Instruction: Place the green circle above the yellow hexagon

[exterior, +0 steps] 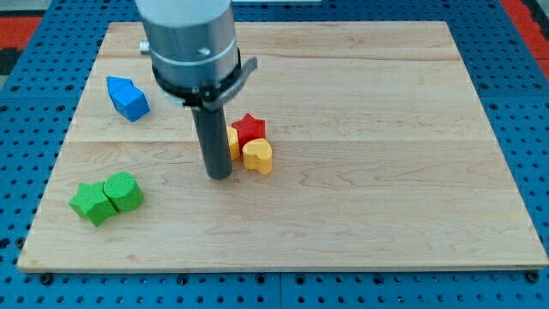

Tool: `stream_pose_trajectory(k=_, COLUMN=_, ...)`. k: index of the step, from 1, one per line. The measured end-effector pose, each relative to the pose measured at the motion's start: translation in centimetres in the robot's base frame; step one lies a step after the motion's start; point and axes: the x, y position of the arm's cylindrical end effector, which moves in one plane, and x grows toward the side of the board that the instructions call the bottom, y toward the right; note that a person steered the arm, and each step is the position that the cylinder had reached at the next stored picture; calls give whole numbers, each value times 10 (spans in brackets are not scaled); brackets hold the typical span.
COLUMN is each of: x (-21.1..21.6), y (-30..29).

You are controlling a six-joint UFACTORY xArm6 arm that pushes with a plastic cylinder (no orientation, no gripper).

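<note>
"So, where is my tip (220,176) right now?"

"Down on the wooden tabletop (386,129), close to the middle. Just to its right, towards the view's top, a yellow block (232,142) peeks out from behind the rod. It is mostly hidden, so I cannot make out its shape for sure."

"What else is next to it?"

"A yellow heart (257,156) sits just right of the tip, touching that hidden yellow block. A red star (250,129) is a little further up and to the right, pressed against both."

"And the green circle (124,190)?"

"Well apart from the tip, off to its left and slightly lower in the view. It touches a second green block (92,203), which looks star-like and lies further left still."

"Anything else?"

"A blue block (129,99), roughly pentagonal, is up and to the left of the tip, touching a blue triangular block at its upper left."

"How do the jaws stand?"

"None are in view. The arm ends in a plain dark rod under a grey cylinder, and it grips nothing."
</note>
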Motion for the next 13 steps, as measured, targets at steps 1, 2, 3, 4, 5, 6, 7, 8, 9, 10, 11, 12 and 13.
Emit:
stream_pose_trajectory(k=1, x=80, y=-30)
stream_pose_trajectory(k=2, x=84, y=-111)
stream_pose_trajectory(k=3, x=24, y=-122)
stream_pose_trajectory(k=4, x=-29, y=-122)
stream_pose_trajectory(k=5, x=-42, y=-112)
stream_pose_trajectory(k=6, x=-60, y=-63)
stream_pose_trajectory(k=7, x=-71, y=-57)
stream_pose_trajectory(k=8, x=-81, y=-108)
stream_pose_trajectory(k=9, x=-109, y=-69)
stream_pose_trajectory(k=10, x=-119, y=-47)
stream_pose_trajectory(k=11, x=-119, y=-40)
stream_pose_trajectory(k=12, x=-128, y=-65)
stream_pose_trajectory(k=13, x=-167, y=-121)
